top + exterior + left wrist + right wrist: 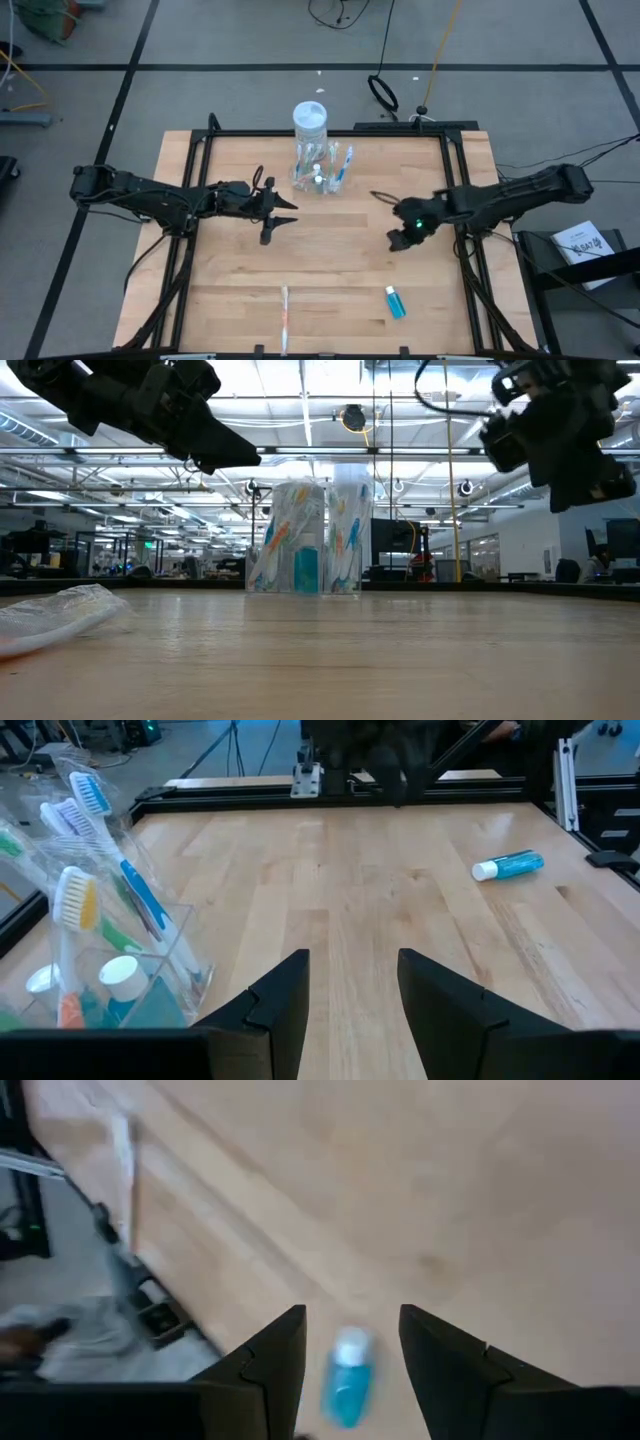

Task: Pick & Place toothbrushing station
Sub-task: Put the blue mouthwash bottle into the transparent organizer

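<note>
High view: toothbrushing station (322, 166) full of toothbrushes (345, 163).

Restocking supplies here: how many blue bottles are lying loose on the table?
1: a blue bottle lies near the table's front edge on the right arm's side. Another may stand inside the toothbrushing station; its contents partly hide each other.

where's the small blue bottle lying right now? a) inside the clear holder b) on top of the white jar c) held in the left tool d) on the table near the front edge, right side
d: the high view shows the blue bottle lying alone on the table near the front right, apart from the clear holder and clear of both tools.
</note>
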